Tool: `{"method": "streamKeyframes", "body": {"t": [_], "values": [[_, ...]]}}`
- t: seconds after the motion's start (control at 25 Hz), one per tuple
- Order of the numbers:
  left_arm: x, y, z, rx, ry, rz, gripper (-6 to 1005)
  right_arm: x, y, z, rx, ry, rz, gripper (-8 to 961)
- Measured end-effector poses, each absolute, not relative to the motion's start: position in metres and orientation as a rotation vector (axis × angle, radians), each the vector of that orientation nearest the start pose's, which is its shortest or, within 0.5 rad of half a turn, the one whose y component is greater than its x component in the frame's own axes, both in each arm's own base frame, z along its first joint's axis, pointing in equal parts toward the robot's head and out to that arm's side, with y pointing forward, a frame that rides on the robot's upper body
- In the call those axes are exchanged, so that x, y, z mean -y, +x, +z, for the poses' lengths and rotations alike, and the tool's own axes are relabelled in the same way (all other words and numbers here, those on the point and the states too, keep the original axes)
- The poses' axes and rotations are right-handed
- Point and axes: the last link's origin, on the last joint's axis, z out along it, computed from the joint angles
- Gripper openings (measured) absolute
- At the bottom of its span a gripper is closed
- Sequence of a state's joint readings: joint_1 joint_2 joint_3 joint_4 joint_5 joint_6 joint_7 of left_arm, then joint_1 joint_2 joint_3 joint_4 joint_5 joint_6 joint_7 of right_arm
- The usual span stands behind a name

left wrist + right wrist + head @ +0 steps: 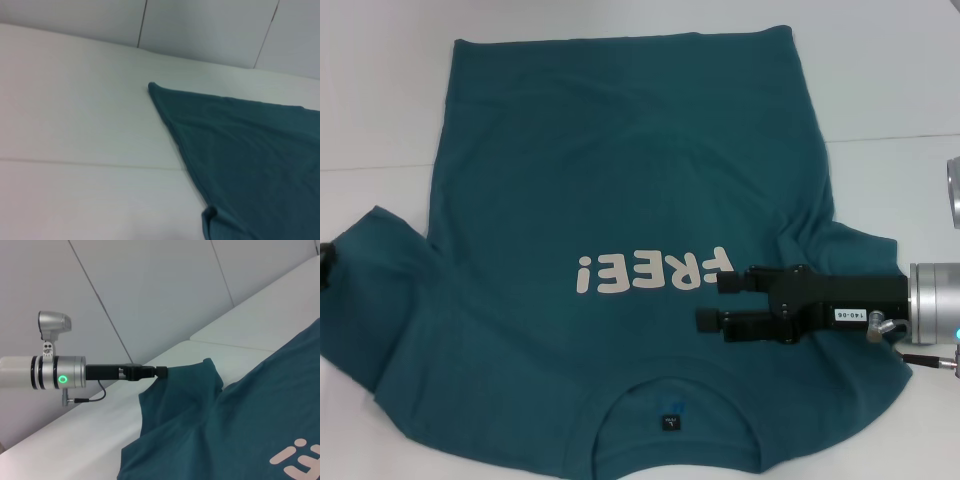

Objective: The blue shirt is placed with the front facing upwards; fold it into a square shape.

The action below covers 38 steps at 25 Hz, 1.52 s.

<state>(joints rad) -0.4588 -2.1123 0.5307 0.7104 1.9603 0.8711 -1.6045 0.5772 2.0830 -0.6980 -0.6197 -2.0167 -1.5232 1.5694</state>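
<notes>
Collar nearest robot, blue shirt (pixel 620 210) lengthwise away, front up

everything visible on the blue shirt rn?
The blue shirt is dark teal, short-sleeved and cotton-looking. It lies front up on the white table, collar nearest the robot, white "FREE!" print on the chest, a small dark label inside the collar. It is mostly flat, with wrinkles near the sleeves. The left claw pinches the tip of the sleeve on the robot's left. The right claw is over the chest, open.

Black right gripper (pixel 712 302), silver wrist (pixel 932 305)
</notes>
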Motion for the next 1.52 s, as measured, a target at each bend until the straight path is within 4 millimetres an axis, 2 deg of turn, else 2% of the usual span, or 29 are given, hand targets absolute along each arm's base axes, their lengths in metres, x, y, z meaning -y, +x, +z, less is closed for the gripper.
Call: {"method": "streamKeyframes", "body": {"t": [0.32, 0.68, 1.16, 1.24, 1.52], "values": [[-0.375, -0.355, 0.061, 1.043, -1.856, -0.457, 1, -0.340, 0.251, -0.011, -0.880, -2.721, 0.724, 881], [-0.375, -0.350, 0.056, 1.059, -1.882, -0.487, 1, -0.340, 0.251, -0.011, -0.880, -2.721, 0.724, 880], [-0.371, -0.314, 0.045, 1.112, -2.020, -0.679, 2, -0.341, 0.252, -0.011, -0.877, -2.716, 0.719, 880], [-0.374, -0.303, 0.036, 1.115, -2.048, -0.714, 2, -0.341, 0.252, -0.011, -0.875, -2.716, 0.718, 880], [-0.382, -0.287, 0.021, 1.138, -2.092, -0.751, 4, -0.339, 0.254, -0.011, -0.876, -2.713, 0.716, 880]]}}
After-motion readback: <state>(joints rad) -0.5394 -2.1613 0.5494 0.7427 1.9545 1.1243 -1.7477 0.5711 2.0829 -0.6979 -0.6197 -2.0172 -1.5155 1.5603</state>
